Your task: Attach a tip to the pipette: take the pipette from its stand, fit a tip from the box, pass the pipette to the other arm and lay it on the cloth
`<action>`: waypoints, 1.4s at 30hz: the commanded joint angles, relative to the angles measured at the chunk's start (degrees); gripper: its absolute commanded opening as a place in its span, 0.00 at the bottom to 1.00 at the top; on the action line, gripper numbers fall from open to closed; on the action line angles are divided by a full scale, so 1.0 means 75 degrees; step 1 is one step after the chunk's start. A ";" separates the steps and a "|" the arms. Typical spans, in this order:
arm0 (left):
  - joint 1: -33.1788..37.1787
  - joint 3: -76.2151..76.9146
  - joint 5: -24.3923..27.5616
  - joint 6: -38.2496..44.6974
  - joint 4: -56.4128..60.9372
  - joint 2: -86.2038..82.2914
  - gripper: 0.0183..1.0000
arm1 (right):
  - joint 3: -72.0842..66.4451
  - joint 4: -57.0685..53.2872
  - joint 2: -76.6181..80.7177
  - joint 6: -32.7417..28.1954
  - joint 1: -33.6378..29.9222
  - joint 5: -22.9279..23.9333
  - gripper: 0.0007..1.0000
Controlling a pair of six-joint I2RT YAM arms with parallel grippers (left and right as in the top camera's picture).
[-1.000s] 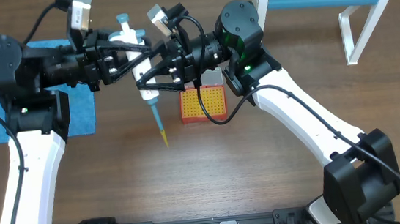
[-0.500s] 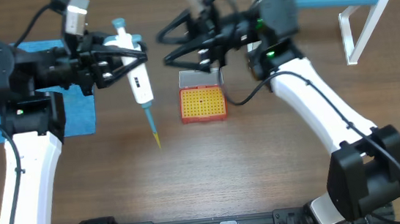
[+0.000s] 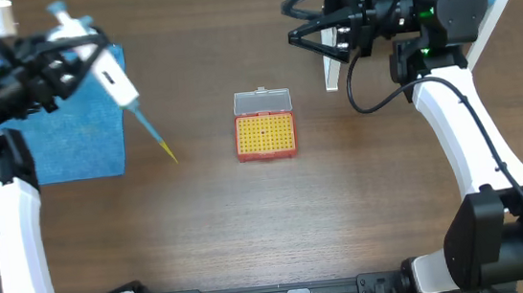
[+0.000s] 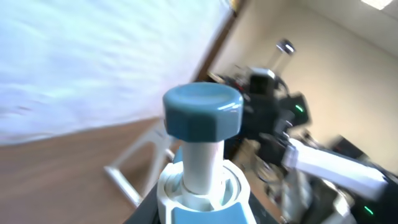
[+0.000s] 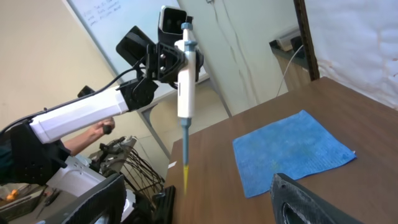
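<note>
One step remains: the left hand (image 3: 68, 59), clamped round the tilted pipette (image 3: 113, 79) above the blue cloth's (image 3: 79, 145) edge, should lower it flat, sparing the yellow tip (image 3: 168, 155). Since a second ago it has swung left from the tip box (image 3: 264, 135); the right hand (image 3: 290, 23), wide open and empty, has retreated right.

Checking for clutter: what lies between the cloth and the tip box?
Bare table in the top view; only the end of the pipette, held by the left gripper, shows over it.
</note>
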 commanded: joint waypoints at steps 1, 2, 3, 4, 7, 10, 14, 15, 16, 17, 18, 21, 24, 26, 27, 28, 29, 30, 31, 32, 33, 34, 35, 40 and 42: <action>0.0874 0.0210 -0.1542 0.1017 -0.0866 -0.0134 0.00 | -0.0017 0.0035 -0.0149 0.0198 -0.0009 -0.0152 0.76; 0.1008 0.0210 -0.2095 0.1492 -0.1510 -0.0134 0.00 | -0.0017 0.0032 -0.0149 0.0198 -0.0009 -0.0061 0.76; 0.1081 0.0210 -0.2722 0.2002 -0.2180 -0.0134 0.01 | -0.0017 0.0032 -0.0149 0.0201 -0.0009 0.0041 0.76; 0.1081 0.0210 -0.3261 0.2439 -0.2719 -0.0134 0.01 | -0.0017 0.0029 -0.0152 0.0201 -0.0009 0.0102 0.76; 0.0997 0.0210 -0.5106 0.3937 -0.4363 -0.0117 0.01 | -0.0017 -0.0073 -0.0149 0.0201 -0.0009 0.0178 0.76; 0.1020 0.0210 -0.6021 0.4794 -0.5260 -0.0111 0.01 | -0.0017 -0.0431 -0.0149 0.0198 -0.0009 0.0178 0.76; 0.1035 0.0256 -0.7251 0.5167 -0.6085 -0.0105 0.01 | -0.0017 -0.0688 -0.0146 0.0195 -0.0009 0.0204 0.76; 0.1035 0.0303 -0.7455 0.5167 -0.6245 -0.0090 0.01 | -0.0020 -0.0691 -0.0146 0.0195 -0.0009 0.0274 0.76; 0.1035 0.0428 -0.7627 0.5295 -0.6519 -0.0029 0.01 | -0.0020 -0.0688 -0.0146 0.0192 -0.0009 0.0411 0.76; 0.1035 0.0662 -0.7787 0.5479 -0.6942 0.0099 0.00 | -0.0020 -0.0688 -0.0146 0.0184 -0.0009 0.0571 0.76; 0.1035 0.0903 -0.7901 0.5616 -0.7338 0.0256 0.01 | -0.0020 -0.0688 -0.0134 0.0099 -0.0009 0.0664 0.76; 0.1035 0.1976 -0.8212 0.6175 -0.8714 0.1020 0.01 | -0.0020 -0.0688 -0.0064 0.0012 -0.0009 0.0921 0.76; 0.1032 0.3404 -0.8320 0.6569 -0.9978 0.2098 0.01 | -0.0026 -0.0691 0.0082 0.0015 0.0015 0.0985 0.76; 0.1032 0.4255 -0.8422 0.6566 -1.0631 0.2801 0.01 | -0.0026 -0.0691 0.0184 0.0015 0.0038 0.0988 0.76; 0.1032 0.4648 -0.8536 0.6569 -1.0958 0.3150 0.01 | -0.0026 -0.0691 0.0224 0.0017 0.0064 0.0988 0.76; 0.1032 0.5030 -0.8684 0.6621 -1.1293 0.3520 0.01 | -0.0026 -0.0691 0.0271 0.0015 0.0079 0.0991 0.76; 0.1014 0.5453 -0.8851 0.6831 -1.1683 0.3960 0.00 | -0.0026 -0.0691 0.0329 0.0017 0.0102 0.0988 0.76; 0.0953 0.5814 -0.9145 0.6910 -1.1963 0.4395 0.01 | -0.0026 -0.0691 0.0396 0.0020 0.0134 0.0985 0.76; 0.0880 0.6085 -0.9439 0.6968 -1.2164 0.4768 0.00 | -0.0026 -0.0691 0.0437 0.0020 0.0152 0.0988 0.76; 0.0816 0.6269 -0.9591 0.6977 -1.2281 0.5036 0.01 | -0.0026 -0.0694 0.0472 0.0023 0.0172 0.0991 0.76; 0.0752 0.6423 -0.9635 0.6994 -1.2359 0.5289 0.01 | -0.0026 -0.0694 0.0510 0.0023 0.0189 0.0991 0.76; 0.0697 0.6566 -0.9632 0.7003 -1.2418 0.5540 0.01 | -0.0026 -0.0697 0.0557 0.0023 0.0213 0.1011 0.76; 0.0621 0.6694 -0.9649 0.7018 -1.2438 0.5820 0.01 | -0.0026 -0.0764 0.0586 0.0023 0.0230 0.1052 0.76; 0.0356 0.7157 -1.0185 0.7087 -1.2418 0.6761 0.01 | -0.0026 -0.1297 0.0621 0.0020 0.0274 0.1300 0.76; 0.0268 0.7396 -1.0182 0.7137 -1.2400 0.7096 0.01 | -0.0026 -0.1297 0.0629 0.0017 0.0274 0.1303 0.76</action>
